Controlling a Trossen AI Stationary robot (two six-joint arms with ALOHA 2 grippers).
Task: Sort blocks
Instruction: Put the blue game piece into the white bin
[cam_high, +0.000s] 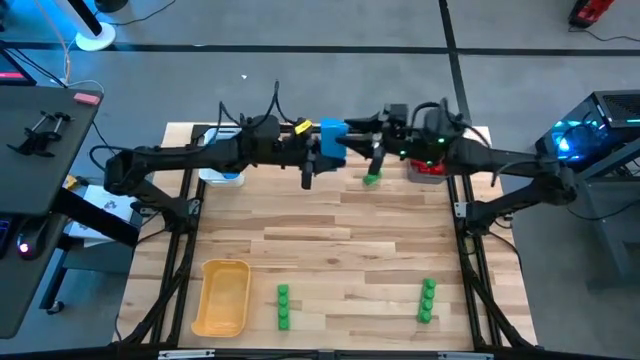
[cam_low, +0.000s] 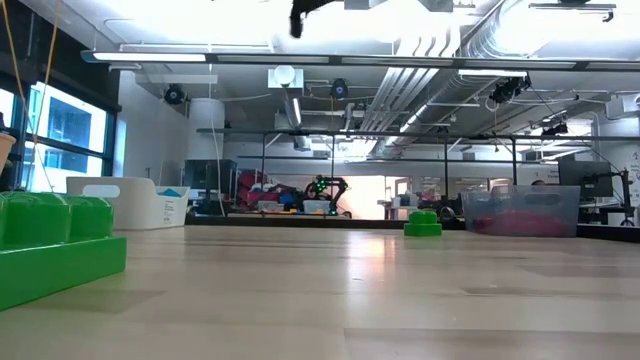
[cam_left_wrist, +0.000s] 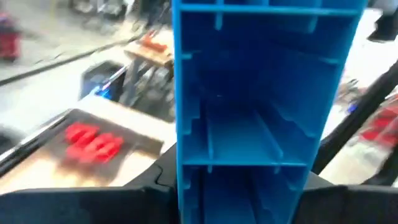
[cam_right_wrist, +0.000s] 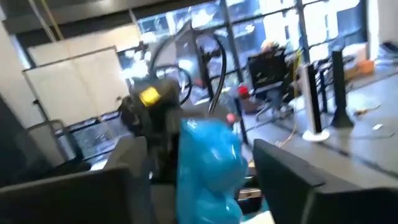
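Observation:
A blue block is held above the table's far middle by my left gripper, which is shut on it. The left wrist view looks into the blue block's hollow underside. My right gripper is open, and its fingers stand on either side of the blue block's studded end; I cannot tell whether they touch it. One green block rests on the table below the grippers. More green blocks lie near the near edge. Red blocks sit in a tray. My left gripper pinches the blue block between its two fingers at its open hollow end, coming level from the table's left. The block is lifted clear of the table and juts out toward my right gripper.
A yellow tray lies at the near left, a white tray at the far left and a grey tray with red blocks at the far right. The table's middle is bare wood. A desk stands left of the table.

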